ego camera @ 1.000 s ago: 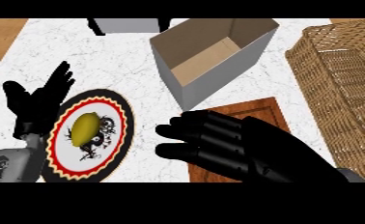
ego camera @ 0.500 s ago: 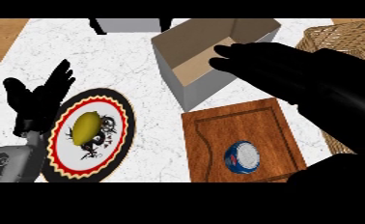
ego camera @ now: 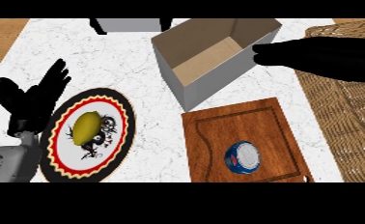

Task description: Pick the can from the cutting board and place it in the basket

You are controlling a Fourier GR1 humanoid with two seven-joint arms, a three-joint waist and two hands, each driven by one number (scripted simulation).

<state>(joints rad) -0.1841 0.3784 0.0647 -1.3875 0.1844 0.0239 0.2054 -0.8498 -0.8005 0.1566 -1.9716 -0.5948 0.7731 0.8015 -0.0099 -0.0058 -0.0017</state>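
Note:
A blue can [ego camera: 243, 157] with a silver top stands on the wooden cutting board [ego camera: 246, 121] at the lower right. The wicker basket [ego camera: 341, 107] runs down the right edge. My right hand [ego camera: 314, 57] hovers high over the basket's near rim and the cardboard box's right corner, fingers straight and pointing left, holding nothing. It is well above and apart from the can. My left hand [ego camera: 34, 97] rests at the left edge, fingers up and relaxed.
An open cardboard box [ego camera: 210, 59] stands behind the cutting board. A patterned plate [ego camera: 85, 133] with a yellow lemon [ego camera: 88, 127] lies at the lower left beside my left hand. A grey object [ego camera: 132, 24] sits at the back edge.
My right hand has swung from over the cutting board up and to the right, toward the basket, uncovering the can. The left hand has stayed where it was.

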